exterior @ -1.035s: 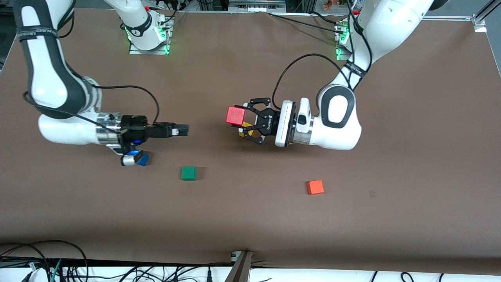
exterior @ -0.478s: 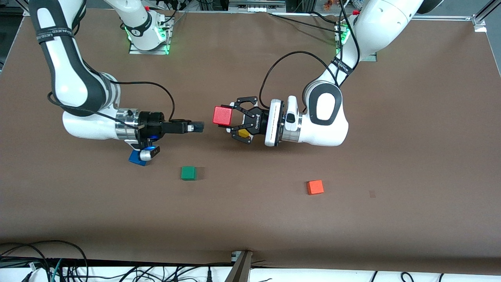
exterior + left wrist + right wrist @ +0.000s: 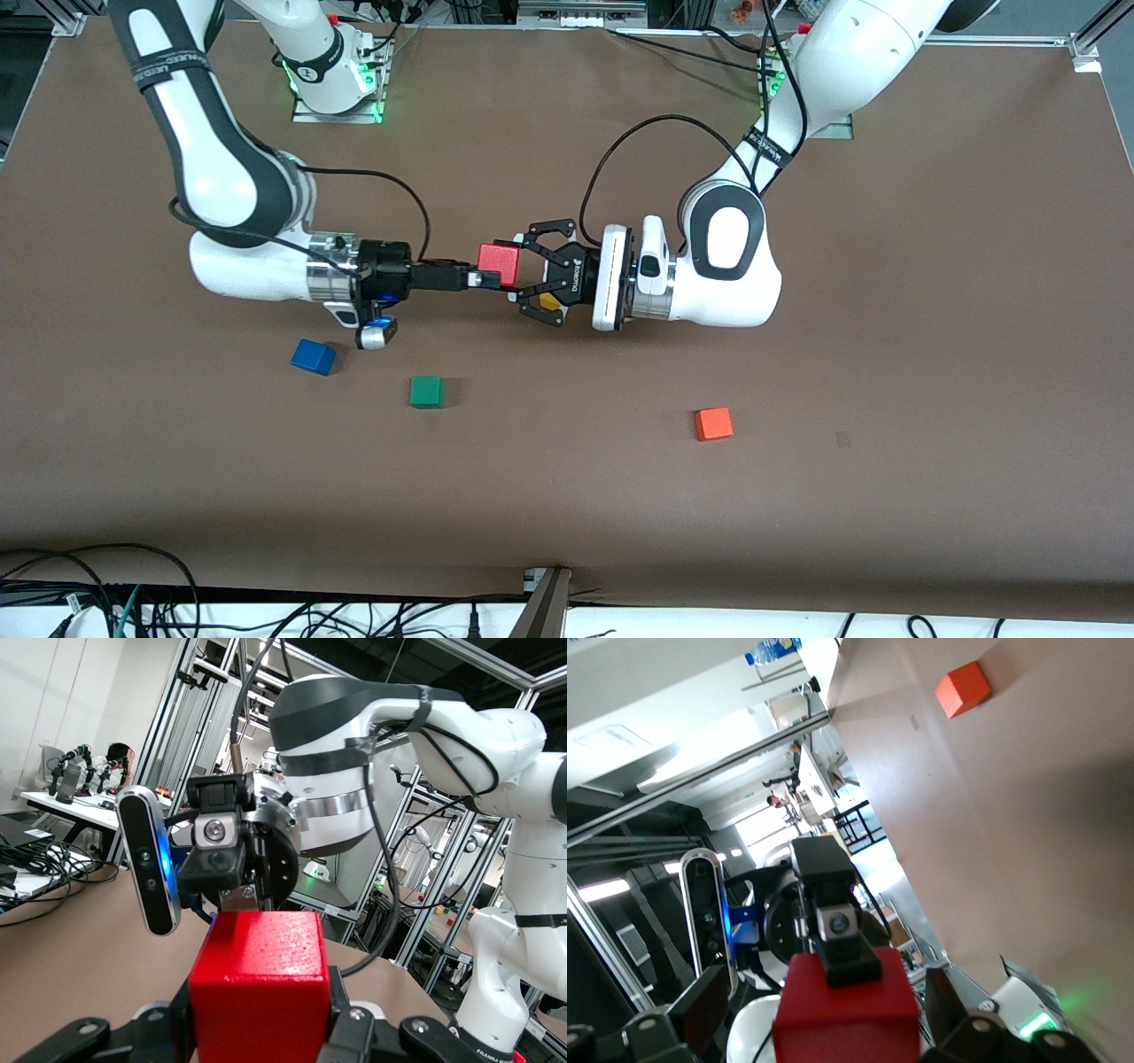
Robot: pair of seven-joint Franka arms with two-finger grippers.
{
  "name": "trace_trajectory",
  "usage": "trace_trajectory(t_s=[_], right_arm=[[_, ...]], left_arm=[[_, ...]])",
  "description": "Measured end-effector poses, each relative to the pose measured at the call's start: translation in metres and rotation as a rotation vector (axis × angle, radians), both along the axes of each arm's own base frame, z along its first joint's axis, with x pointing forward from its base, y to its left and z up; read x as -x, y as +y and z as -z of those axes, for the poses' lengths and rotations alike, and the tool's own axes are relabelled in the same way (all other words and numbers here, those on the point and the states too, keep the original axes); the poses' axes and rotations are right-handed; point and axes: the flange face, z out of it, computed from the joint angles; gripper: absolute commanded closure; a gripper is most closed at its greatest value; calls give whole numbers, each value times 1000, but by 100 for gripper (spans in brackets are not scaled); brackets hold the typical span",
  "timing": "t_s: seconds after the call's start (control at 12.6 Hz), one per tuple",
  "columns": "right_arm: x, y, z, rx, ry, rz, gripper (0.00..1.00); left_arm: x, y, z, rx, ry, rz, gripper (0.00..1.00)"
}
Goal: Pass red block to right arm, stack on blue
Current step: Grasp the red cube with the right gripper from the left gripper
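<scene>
I'm holding the red block [image 3: 498, 264] up in the air w/ my left gripper [image 3: 523, 282], claw clamped on it, over the middle of the table [image 3: 930, 372]. In the left wrist view the red block [image 3: 260, 983] is filling the lower centre, gripped between my black links on both sides. My right gripper [image 3: 483, 278] is meeting it from the right arm's end: its slim black fingers are spread apart around the block, one fingertip [image 3: 477, 279] touching or just short of the block's near face; can't tell if they're pressing yet. In the right wrist view one finger [image 3: 837, 939] is lying across the top of the red block [image 3: 846, 1010], w/ the right gripper's links showing on either side. Both wrists are lying roughly level, pointing at each other. The blue block [image 3: 313, 356] is sitting on the table, nearer the front camera than my right wrist and toward the right arm's end, nothing on it. The green block [image 3: 426, 391] is sitting beside it, more toward the table's middle. The orange block [image 3: 713, 424] is lying well apart, toward the left arm's end. A yellow block [image 3: 547, 302] is peeking out under my left claw, mostly hidden.
</scene>
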Motion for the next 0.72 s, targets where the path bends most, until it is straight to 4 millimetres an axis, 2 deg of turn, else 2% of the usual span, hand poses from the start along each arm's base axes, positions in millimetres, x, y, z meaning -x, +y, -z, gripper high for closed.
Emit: trace_trajectory(t_s=[0.08,0.16,0.24,0.48,0.56,0.72], right_arm=[[2,6,-1,-1,-7,2,80],[3,7,-1,0,-12,1,94],[3,5,1,1,-12,3,100],[2,2,2,2,-19,5,100],[2,2,1,2,-21,5,100],[2,2,-2,-1,-24,8,100]], left_arm=[[-1,-2,-1,-3,6,-6,100],[-2,-4,-4,-9,13,-17,100],[-3,-6,-7,-13,21,-27,100],[-4,-8,-10,-16,33,-36,100],[-5,-8,-11,-15,34,-36,1],[-5,-9,-11,-16,48,-36,0]])
